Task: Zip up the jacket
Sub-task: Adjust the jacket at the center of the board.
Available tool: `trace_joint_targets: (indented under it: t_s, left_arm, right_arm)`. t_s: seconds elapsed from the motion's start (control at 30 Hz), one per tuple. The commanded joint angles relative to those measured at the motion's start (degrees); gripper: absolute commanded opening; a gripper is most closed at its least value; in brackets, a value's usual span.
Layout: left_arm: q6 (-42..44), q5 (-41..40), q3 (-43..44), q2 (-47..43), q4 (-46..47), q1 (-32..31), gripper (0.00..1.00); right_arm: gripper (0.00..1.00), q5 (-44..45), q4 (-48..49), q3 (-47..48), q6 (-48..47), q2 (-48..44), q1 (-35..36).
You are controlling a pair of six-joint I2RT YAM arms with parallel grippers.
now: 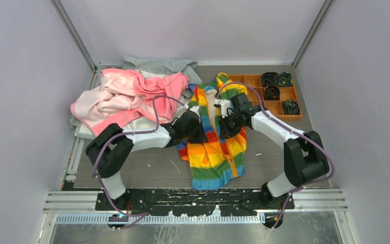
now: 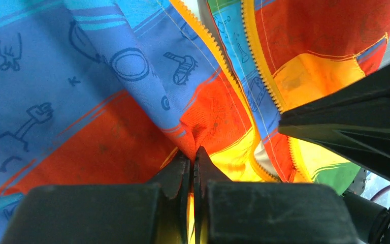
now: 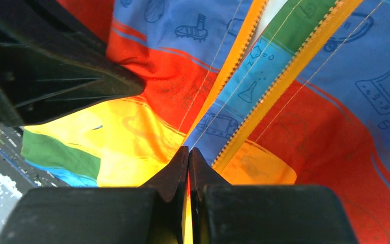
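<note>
Pinching jacket point(image 1: 210, 157) (unzipped), left gripper point(image 2: 194, 151), right gripper point(image 3: 188, 150)

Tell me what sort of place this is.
Probably a robotics lab test cell, not a home: pale panels on aluminium framing box in a table, the left arm and right arm are bolted at its edge, and a jacket lies there.

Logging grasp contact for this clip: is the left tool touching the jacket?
Touching. The left wrist view shows the left tool shut, with a fold of the jacket puckered into its tips and pinched between them.
</note>
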Motion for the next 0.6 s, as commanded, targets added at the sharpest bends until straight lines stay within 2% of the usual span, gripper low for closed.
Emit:
trace_joint_targets:
  t_s: [0.0, 0.3, 0.57]
  left_arm:
    - [1.2, 0.9, -3.0, -5.5, 7.0, 0.7, 0.0]
    - [6.0, 6.1, -13.2, -15.2, 21.9, 0.7, 0.0]
    - [5.9, 12.4, -14.1, -12.6, 31.1, 0.9, 0.0]
  right_arm:
    - [0.08, 7.3, 4.6, 0.1, 4.0, 0.3, 0.7]
    - [0.07, 6.9, 4.8, -0.4, 4.7, 2.5, 2.1]
    - [0.07, 4.6, 4.3, -0.2, 4.5, 2.9, 2.4]
